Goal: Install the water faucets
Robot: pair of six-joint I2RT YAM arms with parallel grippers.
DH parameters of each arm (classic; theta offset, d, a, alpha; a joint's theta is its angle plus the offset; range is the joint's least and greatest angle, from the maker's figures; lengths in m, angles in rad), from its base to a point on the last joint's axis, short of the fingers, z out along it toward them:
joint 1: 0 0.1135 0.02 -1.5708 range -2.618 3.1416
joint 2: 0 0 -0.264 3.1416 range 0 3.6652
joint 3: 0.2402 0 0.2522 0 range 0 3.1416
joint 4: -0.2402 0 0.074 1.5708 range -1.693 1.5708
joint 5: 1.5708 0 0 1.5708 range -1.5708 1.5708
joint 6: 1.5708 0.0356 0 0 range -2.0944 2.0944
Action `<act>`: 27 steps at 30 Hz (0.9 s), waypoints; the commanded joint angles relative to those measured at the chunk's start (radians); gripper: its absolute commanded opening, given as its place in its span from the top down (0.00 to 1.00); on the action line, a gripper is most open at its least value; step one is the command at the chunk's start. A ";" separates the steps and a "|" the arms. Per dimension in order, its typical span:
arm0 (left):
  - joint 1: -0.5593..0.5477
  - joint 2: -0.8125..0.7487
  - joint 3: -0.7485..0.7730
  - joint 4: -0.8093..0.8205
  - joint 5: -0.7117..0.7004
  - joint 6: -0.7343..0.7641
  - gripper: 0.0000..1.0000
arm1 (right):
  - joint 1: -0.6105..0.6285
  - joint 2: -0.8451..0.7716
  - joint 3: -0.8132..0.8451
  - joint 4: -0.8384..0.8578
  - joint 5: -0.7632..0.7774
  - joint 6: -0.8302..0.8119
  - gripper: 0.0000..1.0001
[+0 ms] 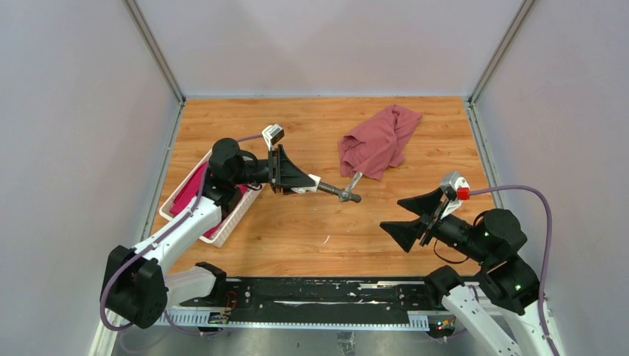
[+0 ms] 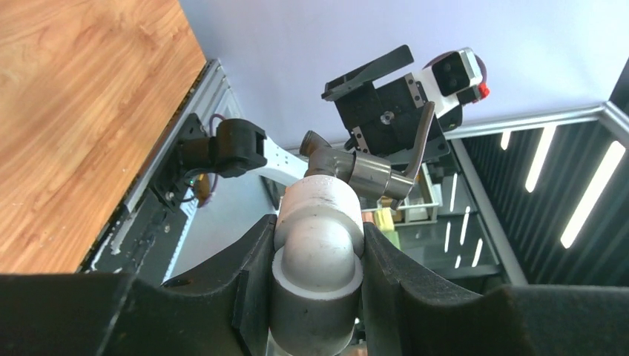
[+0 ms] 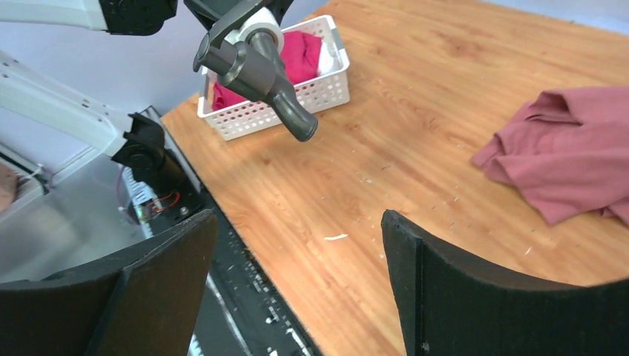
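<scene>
The white fitting [image 2: 319, 241] is clamped between the fingers of the left gripper [image 1: 303, 181], which is closed on it and held level above the middle of the table [image 1: 297, 237]. The dark grey tap [image 1: 343, 192] is seated on the fitting's free end, pointing right, and its thin lever is angled toward the far side, near the dusty-red cloth [image 1: 378, 141]. Whether the lever touches the cloth cannot be told. The right gripper [image 1: 391, 213] is held at the near right, well apart from the tap, with its jaws spread wide and nothing between them. A white basket [image 3: 282, 111] with magenta fabric is seen at the left edge, under the left arm.
</scene>
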State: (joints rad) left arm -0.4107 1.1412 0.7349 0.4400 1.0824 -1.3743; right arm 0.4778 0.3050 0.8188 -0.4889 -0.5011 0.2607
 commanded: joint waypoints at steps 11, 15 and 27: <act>0.006 0.014 0.024 0.036 -0.015 -0.094 1.00 | 0.036 0.181 -0.084 0.436 -0.013 -0.115 0.11; 0.006 0.024 0.033 0.036 -0.014 -0.099 1.00 | 0.114 0.257 -0.056 0.451 -0.034 -0.178 0.11; 0.006 0.020 0.040 0.036 0.009 -0.091 1.00 | 0.369 0.418 -0.053 0.590 0.193 -0.227 0.28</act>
State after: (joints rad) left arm -0.4107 1.1698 0.7349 0.4400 1.0649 -1.4525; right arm 0.8169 0.6945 0.7425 -0.0013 -0.4011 0.0425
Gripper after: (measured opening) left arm 0.437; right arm 0.802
